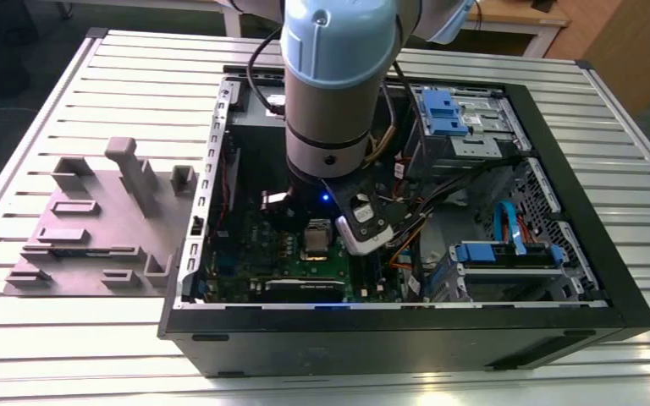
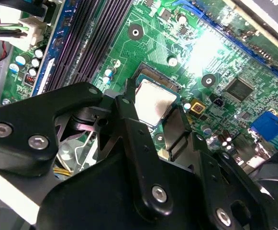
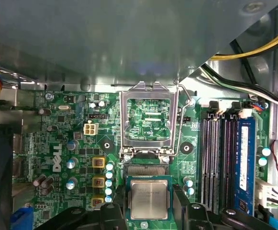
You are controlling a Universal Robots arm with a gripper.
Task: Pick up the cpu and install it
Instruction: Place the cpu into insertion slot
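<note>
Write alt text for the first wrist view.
A silver-topped cpu lies at the open socket of a green motherboard, the black gripper at either side of it. The socket's metal frame is flipped up; dark memory slots run alongside.

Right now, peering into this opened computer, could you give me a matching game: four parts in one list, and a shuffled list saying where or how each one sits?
Things:
1. the cpu
2. the metal frame
3. the grey fixture
4. the memory slots

Descriptions:
A. on the slatted table, outside the case
B. long dark rows beside a blue strip
C. small flat silvery square over the green board
D. swung open, with the board showing through its window

Pairs: 1-C, 2-D, 3-A, 4-B.
</note>
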